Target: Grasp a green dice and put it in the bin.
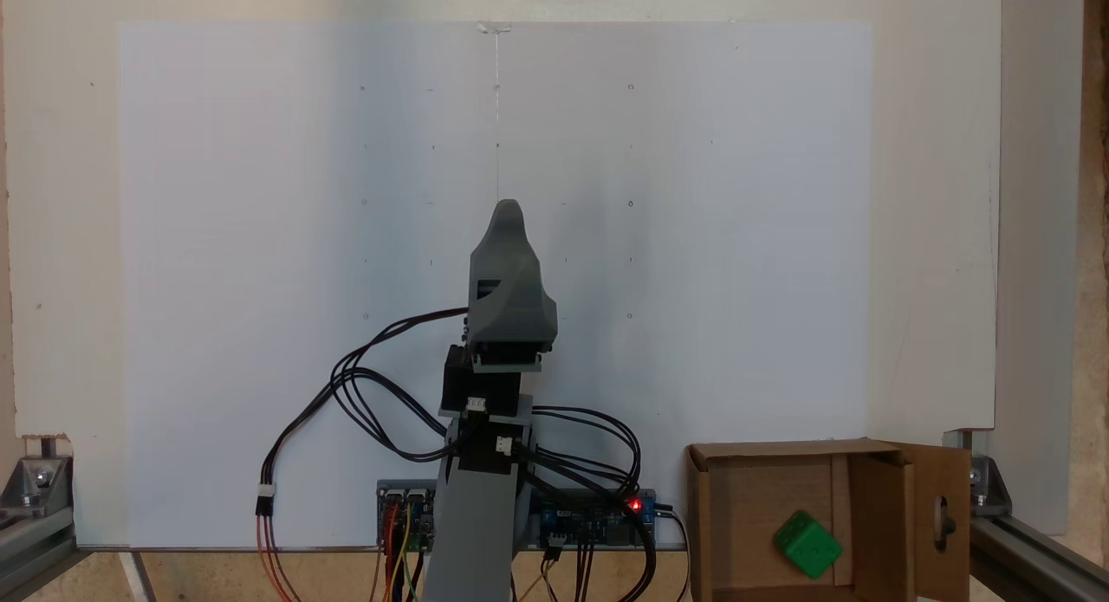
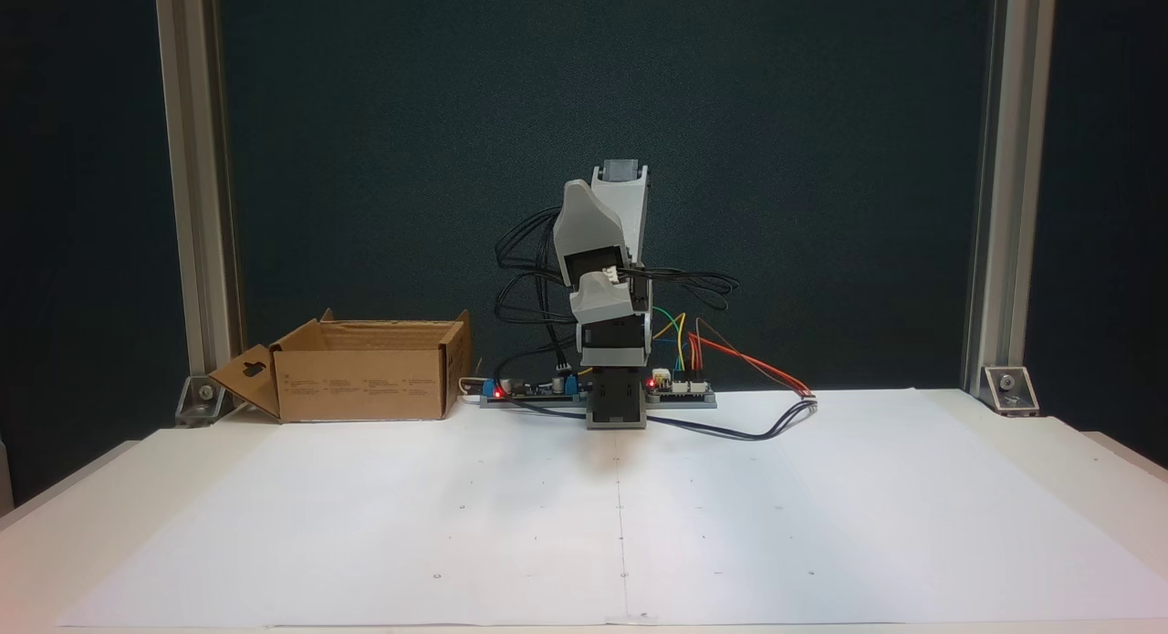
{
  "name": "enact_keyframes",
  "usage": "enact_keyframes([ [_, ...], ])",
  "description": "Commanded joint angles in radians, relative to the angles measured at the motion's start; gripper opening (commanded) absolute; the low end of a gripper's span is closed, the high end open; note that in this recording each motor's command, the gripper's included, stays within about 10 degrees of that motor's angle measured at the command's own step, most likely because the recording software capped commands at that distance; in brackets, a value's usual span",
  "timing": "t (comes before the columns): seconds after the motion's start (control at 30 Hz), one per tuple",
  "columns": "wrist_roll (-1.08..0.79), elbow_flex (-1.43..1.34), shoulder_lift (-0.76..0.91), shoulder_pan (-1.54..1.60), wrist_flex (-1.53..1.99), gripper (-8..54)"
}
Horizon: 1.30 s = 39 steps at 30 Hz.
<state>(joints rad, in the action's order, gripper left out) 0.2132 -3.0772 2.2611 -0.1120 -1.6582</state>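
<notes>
Well, the green dice lies inside the bin, on the cardboard floor near the right inner wall as the top-down fixed view shows it, tilted a little with pips facing up. The bin, a brown corrugated box, sits at the table's edge beside the arm's base; its side flap with the oval handle cutout hangs outward, seen in both fixed views. The arm is folded up over its base, well apart from the box. The grey gripper points away across the white paper sheet; its jaws overlap from both cameras, so I cannot tell whether they are parted or closed. Black cables loop around the arm, and small red lights glow on the circuit boards.
</notes>
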Motion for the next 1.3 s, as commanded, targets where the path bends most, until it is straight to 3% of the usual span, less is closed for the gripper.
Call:
enact_keyframes([
  [0.0,0.025,-0.052,0.109,-0.005,-0.057,44.5],
  [0.53,0.020,-0.052,0.107,-0.002,-0.054,44.2],
  [0.83,-0.348,-0.052,0.104,0.043,-0.051,44.5],
  [1.27,-0.362,-0.052,0.104,0.084,-0.049,44.7],
])
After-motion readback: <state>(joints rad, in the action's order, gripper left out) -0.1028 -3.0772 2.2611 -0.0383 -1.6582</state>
